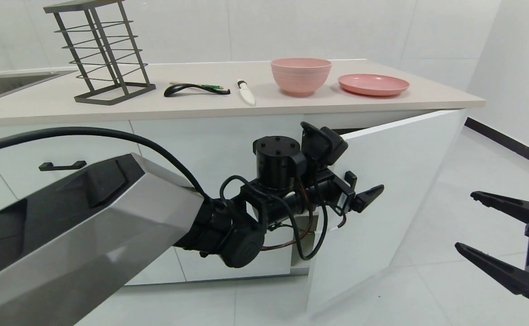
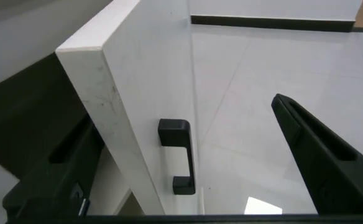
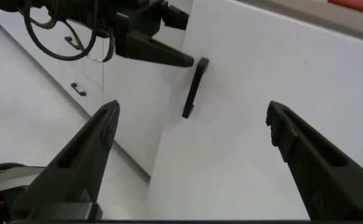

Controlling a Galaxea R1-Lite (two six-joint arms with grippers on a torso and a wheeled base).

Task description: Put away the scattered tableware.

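On the counter lie a pink bowl [image 1: 300,75], a pink plate [image 1: 373,84], a white knife [image 1: 246,92], a black spoon [image 1: 195,88] and chopsticks [image 1: 196,84]. Below them a white cabinet door [image 1: 396,181] stands partly open. My left gripper [image 1: 359,190] is open and straddles the door's free edge, with one finger on each side. In the left wrist view the left gripper [image 2: 181,118] frames the door's black handle [image 2: 178,158]. My right gripper [image 1: 466,221] hangs open and holds nothing, low on the right, facing the door's front and its handle [image 3: 194,87].
A dark wire rack [image 1: 103,50] stands at the counter's left, beside a sink [image 1: 6,83]. A drawer with a black handle [image 1: 62,165] sits under the counter on the left. White tiled floor [image 1: 427,290] spreads to the right of the door.
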